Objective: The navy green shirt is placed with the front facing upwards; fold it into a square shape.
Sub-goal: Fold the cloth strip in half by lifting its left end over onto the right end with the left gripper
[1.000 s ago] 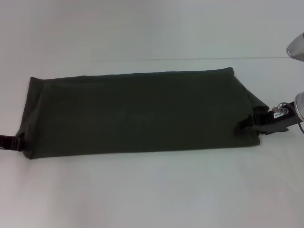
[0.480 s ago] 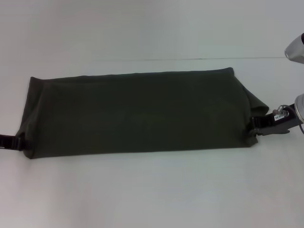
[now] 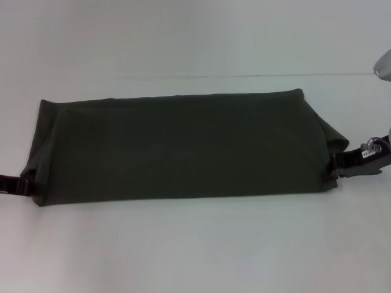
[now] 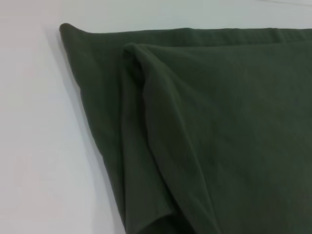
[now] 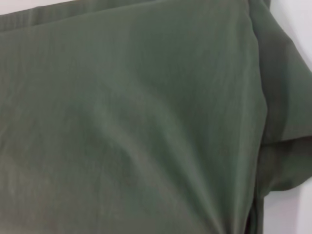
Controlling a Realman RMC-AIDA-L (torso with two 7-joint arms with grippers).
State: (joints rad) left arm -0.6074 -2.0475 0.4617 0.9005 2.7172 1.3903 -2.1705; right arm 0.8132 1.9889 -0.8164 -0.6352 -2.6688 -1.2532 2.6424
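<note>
The navy green shirt [image 3: 183,146] lies on the white table as a long folded band running left to right, plain dark cloth facing up with no print showing. My left gripper [image 3: 18,185] sits low on the table at the band's near left corner, touching the cloth edge. The right gripper [image 3: 339,163] is at the band's right end, beside the bulging folded edge. In the left wrist view the shirt [image 4: 204,136] shows layered folds over the table. Cloth of the shirt [image 5: 136,122] fills nearly all of the right wrist view.
The white table [image 3: 195,244] stretches bare in front of the shirt, and its far edge [image 3: 244,75] runs behind the band. Part of the right arm [image 3: 383,64] shows at the upper right border.
My right gripper has closed at the shirt's right end. The shirt and the left gripper have barely moved.
</note>
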